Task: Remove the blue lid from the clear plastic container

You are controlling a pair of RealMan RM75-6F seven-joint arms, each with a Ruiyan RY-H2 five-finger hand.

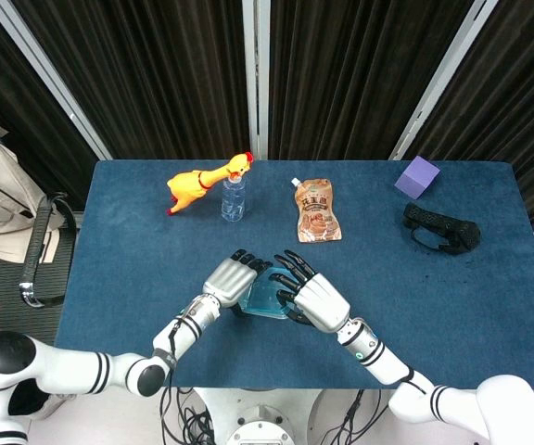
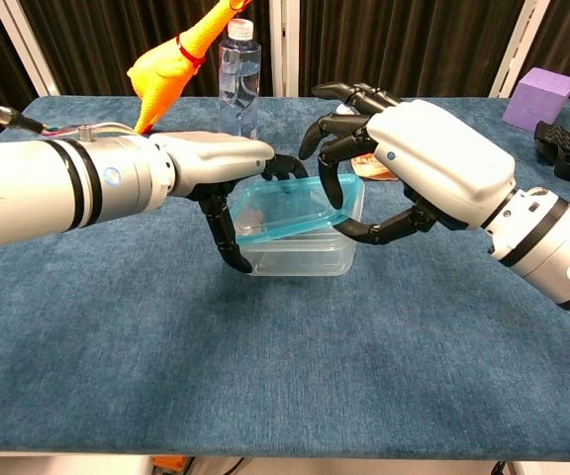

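Near the middle of the surface, the left robot hand steadies the clear plastic container. Right robot hand grips the blue lid, tilted, its right side raised. Removal judged partly done; full separation remains.

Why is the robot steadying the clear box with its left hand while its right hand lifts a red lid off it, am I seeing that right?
Nearly right, but the lid is blue, not red, as the chest view shows. The left hand does steady the clear container, and the right hand has its fingers hooked over the lid's raised right edge.
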